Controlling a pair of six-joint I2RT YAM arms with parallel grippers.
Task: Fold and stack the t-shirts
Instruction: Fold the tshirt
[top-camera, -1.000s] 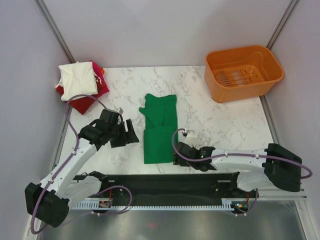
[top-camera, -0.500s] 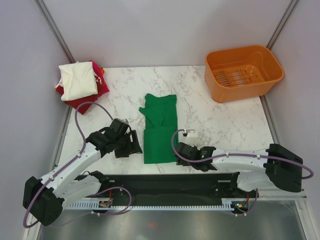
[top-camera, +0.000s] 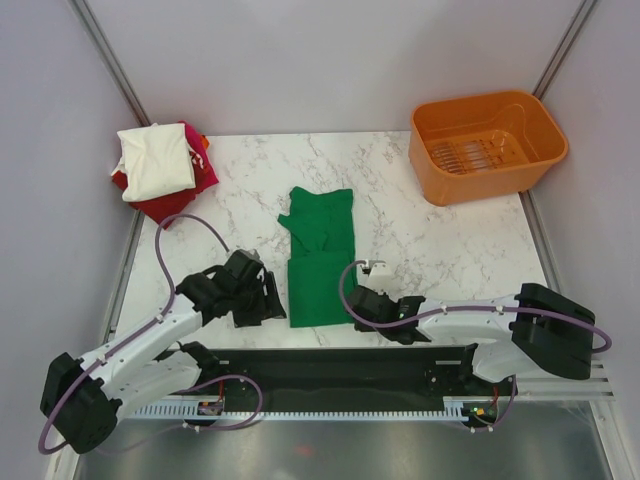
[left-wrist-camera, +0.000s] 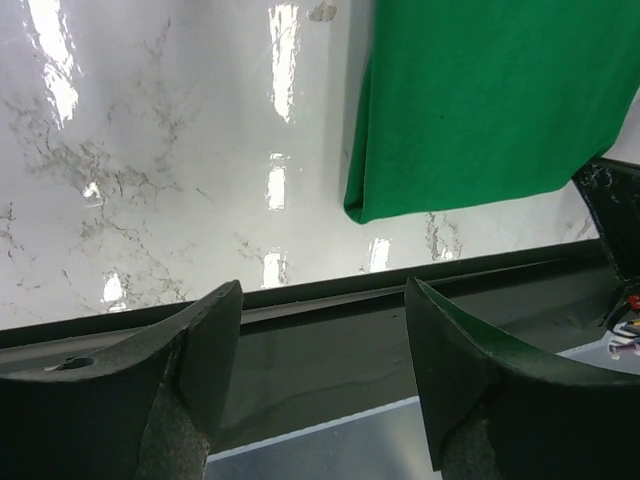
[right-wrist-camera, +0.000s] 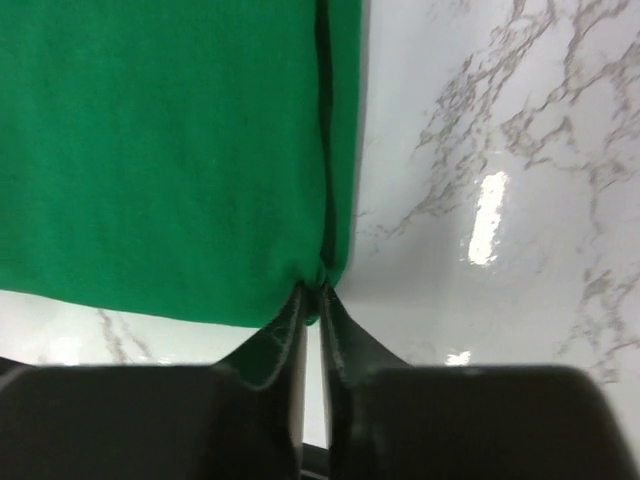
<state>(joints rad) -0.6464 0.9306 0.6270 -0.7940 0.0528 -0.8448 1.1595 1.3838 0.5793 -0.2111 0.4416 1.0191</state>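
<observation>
My right gripper (right-wrist-camera: 313, 292) grasps the green tee (right-wrist-camera: 160, 140) at its lower-right corner; my left gripper (left-wrist-camera: 320, 290), released, should pinch the lower-left corner equally deep.

Marble table (top-camera: 450, 250) is standing between pale grey walls (top-camera: 330, 60); light patches (left-wrist-camera: 278, 190) are glinting on it; metal posts (top-camera: 110, 60) are edging far corners.

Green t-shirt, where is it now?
In the top view the green t-shirt lies mid-table; the right gripper has its jaws shut on its near right corner, the left gripper open by its near left corner.
</observation>
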